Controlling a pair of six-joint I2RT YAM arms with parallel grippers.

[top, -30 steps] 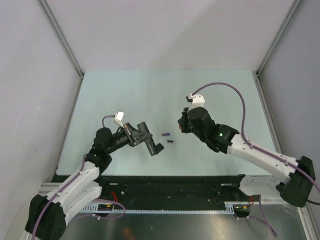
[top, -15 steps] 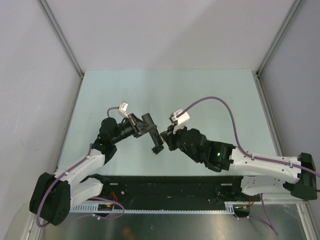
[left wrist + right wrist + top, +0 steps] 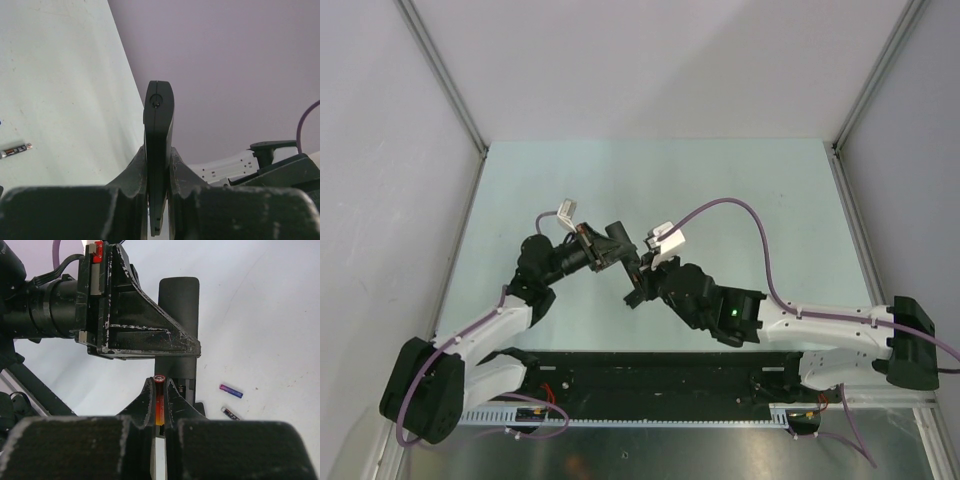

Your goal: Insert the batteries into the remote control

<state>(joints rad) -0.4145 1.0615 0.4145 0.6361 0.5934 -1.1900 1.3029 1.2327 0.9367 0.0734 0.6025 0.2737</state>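
Observation:
The remote control [image 3: 159, 107] is a slim black bar, and my left gripper [image 3: 159, 150] is shut on it, seen edge-on in the left wrist view. From above, the left gripper [image 3: 623, 256] holds the remote control [image 3: 634, 294] slanting down over the table. My right gripper [image 3: 160, 385] is shut on a red battery [image 3: 160, 399], whose tip sits at the left edge of the remote control [image 3: 179, 297] and its open compartment. A blue-purple battery [image 3: 231, 391] and a dark battery [image 3: 230, 413] lie on the table. The dark battery [image 3: 15, 149] also shows at left.
The two arms meet over the middle of the pale green table [image 3: 740, 190]. The right gripper [image 3: 648, 272] and its forearm cover the loose batteries from above. Grey walls with metal rails [image 3: 445, 80] enclose the table. A small black piece [image 3: 200, 408] lies by the remote's lower end.
My right arm has swung left and nearer, bringing the red battery up to the remote. My left gripper has shifted the remote a little right and towards it.

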